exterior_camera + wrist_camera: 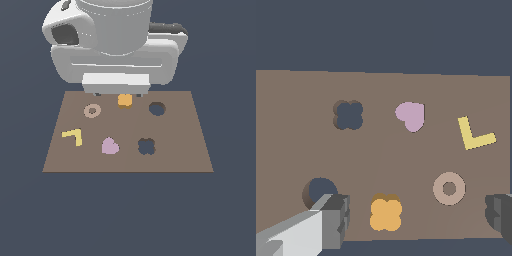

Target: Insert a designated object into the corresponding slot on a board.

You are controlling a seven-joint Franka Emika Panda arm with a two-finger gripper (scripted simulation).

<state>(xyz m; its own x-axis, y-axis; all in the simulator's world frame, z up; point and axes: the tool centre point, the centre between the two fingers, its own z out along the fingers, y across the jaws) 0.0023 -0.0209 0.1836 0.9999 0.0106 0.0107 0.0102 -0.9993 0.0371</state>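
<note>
Obs. from the front of the rig: brown board [190, 145] flat on dark floor, arm body looming over its far edge.

Orange piece [125, 100] lies on the board near the far edge, betw. tan ring [92, 111] and round dark hole [157, 108]. Wrist view shows it four-lobed [386, 214], flat on the board, not lifted.

Gripper [418, 217]: jaws spread wide, one finger [336, 220] close beside the orange piece and overlapping the round hole [318, 191], the other at the frame's edge past the ring [449, 188]. Nothing held; orange piece sits in the gap, no contact w/ either finger.

Clover slot [146, 146] is in the near row, unfilled, just beside pink heart [110, 146]; well apart from the orange piece. Yellow L [73, 136] toward the exterior view's left.
</note>
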